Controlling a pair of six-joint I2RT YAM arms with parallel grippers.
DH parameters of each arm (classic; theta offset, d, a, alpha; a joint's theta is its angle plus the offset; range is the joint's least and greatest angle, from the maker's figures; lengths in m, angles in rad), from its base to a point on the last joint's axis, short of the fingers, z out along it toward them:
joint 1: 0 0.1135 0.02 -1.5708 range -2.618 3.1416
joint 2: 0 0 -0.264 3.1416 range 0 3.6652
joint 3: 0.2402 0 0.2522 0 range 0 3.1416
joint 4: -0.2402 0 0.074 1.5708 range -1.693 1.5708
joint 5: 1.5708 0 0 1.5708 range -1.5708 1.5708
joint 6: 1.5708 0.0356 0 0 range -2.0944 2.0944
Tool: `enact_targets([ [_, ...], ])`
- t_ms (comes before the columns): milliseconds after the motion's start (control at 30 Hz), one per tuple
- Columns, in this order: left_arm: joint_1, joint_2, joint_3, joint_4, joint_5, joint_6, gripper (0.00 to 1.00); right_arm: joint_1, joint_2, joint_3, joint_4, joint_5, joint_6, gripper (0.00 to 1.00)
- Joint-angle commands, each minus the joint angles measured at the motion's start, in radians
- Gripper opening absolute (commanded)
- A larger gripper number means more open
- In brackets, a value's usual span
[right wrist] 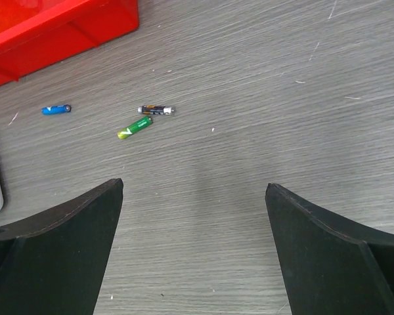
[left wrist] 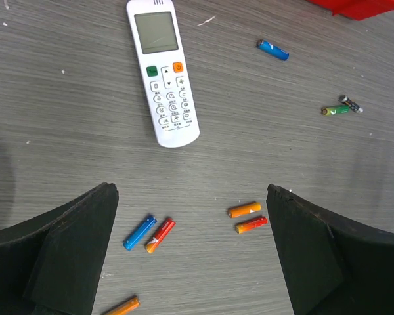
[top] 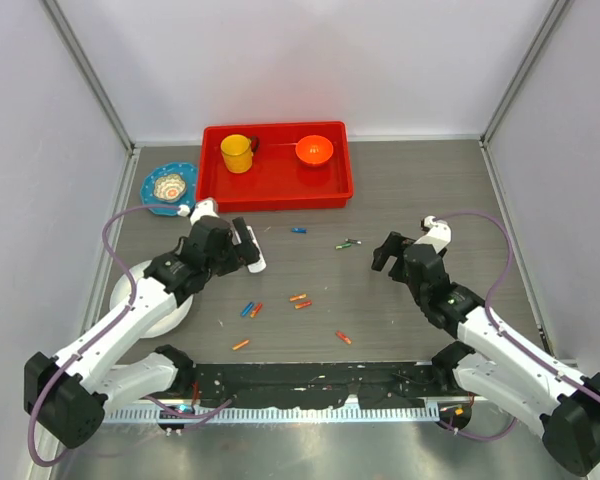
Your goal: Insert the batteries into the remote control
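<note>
The remote control is not in my grip. My left gripper and my right gripper are both wide open and hold nothing. The remote control lies buttons up on the table, just past my left gripper. The batteries lie loose around the middle of the table, none touching the remote control. A red tray sits by the far edge.
</note>
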Motion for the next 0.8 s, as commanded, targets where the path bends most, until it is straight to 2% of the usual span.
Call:
enact_targets([
  [0, 0.003, -0.033, -0.003, 0.035, -0.039, 0.020, 1.00, -0.001, -0.010, 0.059, 0.002, 0.039, 0.052, 0.95],
  [100, 0.005, -0.021, -0.018, 0.034, -0.080, 0.031, 1.00, 0.001, -0.029, 0.064, 0.038, -0.097, -0.040, 0.96],
  [400, 0.008, 0.185, 0.103, -0.070, -0.086, -0.006, 1.00, 0.001, -0.015, 0.102, -0.024, -0.126, -0.051, 0.95],
  [467, 0.008, 0.180, 0.100, -0.047, -0.073, 0.000, 1.00, 0.001, -0.023, 0.096, -0.027, -0.129, -0.057, 0.96],
  [667, 0.013, 0.048, -0.046, 0.226, -0.042, -0.012, 1.00, 0.001, -0.012, 0.106, -0.050, -0.152, -0.066, 0.95],
  [733, 0.025, 0.076, -0.026, 0.234, -0.005, 0.000, 1.00, 0.002, -0.006, 0.107, -0.045, -0.168, -0.064, 0.95],
  [767, 0.029, 0.105, -0.008, 0.187, -0.023, -0.021, 0.98, 0.001, -0.003, 0.105, -0.038, -0.172, -0.061, 0.96],
])
